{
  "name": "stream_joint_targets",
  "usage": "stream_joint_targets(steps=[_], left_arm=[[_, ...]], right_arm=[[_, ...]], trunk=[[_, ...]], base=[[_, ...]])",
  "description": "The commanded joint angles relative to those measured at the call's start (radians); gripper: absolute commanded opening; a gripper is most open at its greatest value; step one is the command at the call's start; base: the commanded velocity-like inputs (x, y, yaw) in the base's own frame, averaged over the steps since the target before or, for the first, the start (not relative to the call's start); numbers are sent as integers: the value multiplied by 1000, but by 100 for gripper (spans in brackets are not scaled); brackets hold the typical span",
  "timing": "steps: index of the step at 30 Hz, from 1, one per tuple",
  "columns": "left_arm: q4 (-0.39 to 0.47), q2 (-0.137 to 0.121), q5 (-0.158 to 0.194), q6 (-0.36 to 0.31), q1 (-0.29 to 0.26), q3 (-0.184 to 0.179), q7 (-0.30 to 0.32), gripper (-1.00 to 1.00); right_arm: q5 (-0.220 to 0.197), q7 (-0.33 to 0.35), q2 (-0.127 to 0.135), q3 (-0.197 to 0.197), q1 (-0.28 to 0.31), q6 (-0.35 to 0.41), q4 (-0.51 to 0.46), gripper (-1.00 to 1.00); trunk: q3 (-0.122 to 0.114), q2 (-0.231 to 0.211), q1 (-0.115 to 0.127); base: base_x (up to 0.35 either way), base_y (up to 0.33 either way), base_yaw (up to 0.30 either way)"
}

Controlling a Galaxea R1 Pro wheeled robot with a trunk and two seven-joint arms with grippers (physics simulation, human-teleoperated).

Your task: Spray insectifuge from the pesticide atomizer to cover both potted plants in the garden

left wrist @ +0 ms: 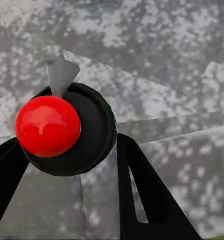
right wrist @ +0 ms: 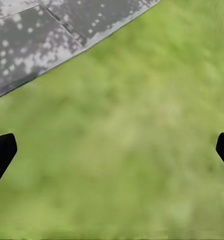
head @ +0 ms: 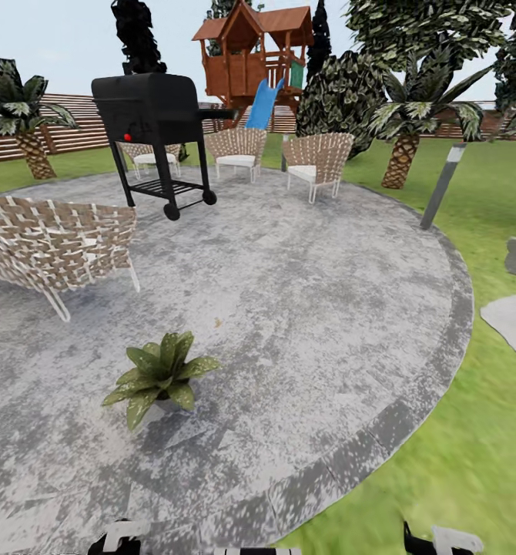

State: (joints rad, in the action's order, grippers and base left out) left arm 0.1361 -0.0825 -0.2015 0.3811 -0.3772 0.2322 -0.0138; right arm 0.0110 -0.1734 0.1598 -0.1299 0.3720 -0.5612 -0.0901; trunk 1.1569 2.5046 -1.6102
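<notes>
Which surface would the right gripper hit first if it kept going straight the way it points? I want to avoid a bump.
Probably the lawn: the open right gripper faces bare grass, with the patio edge off to one side. Depth is unclear.

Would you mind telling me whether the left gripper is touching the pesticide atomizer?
Touching: the left wrist view shows the pesticide atomizer wedged between the left gripper's black fingers, both meeting its dark body.

Head view: high, facing forward and down across the round grey mottled paved patio [head: 304,308] toward the brown slatted wooden fence [head: 65,127].

Left wrist view: close, looking down along the black left gripper [left wrist: 66,150] at the same paving [left wrist: 157,65].

Right wrist view: close, looking down between the black right gripper [right wrist: 112,150] fingertips at the green lawn [right wrist: 122,165], patio edge beyond; both shared with head view.
</notes>
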Motion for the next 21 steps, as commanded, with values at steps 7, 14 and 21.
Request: stream_joint_targets(steps=[7,14,21], left_arm=[[-4,1,-15,4,0,4,-2,-100],[-3,1,-14,4,0,4,-2,-100],[-6,4,-13,4,0,1,-2,-100]], right_arm=[[1,0,-2,-4,1,-3,20,100],[0,0,-2,-4,1,-3,27,100],[0,0,-2,-4,1,-3,27,100]], trunk=[[1,0,1],[1,0,1],[1,0,1]], base=[[-297,-155,-300],[-218,-125,-300],[-11,-7,-300]])
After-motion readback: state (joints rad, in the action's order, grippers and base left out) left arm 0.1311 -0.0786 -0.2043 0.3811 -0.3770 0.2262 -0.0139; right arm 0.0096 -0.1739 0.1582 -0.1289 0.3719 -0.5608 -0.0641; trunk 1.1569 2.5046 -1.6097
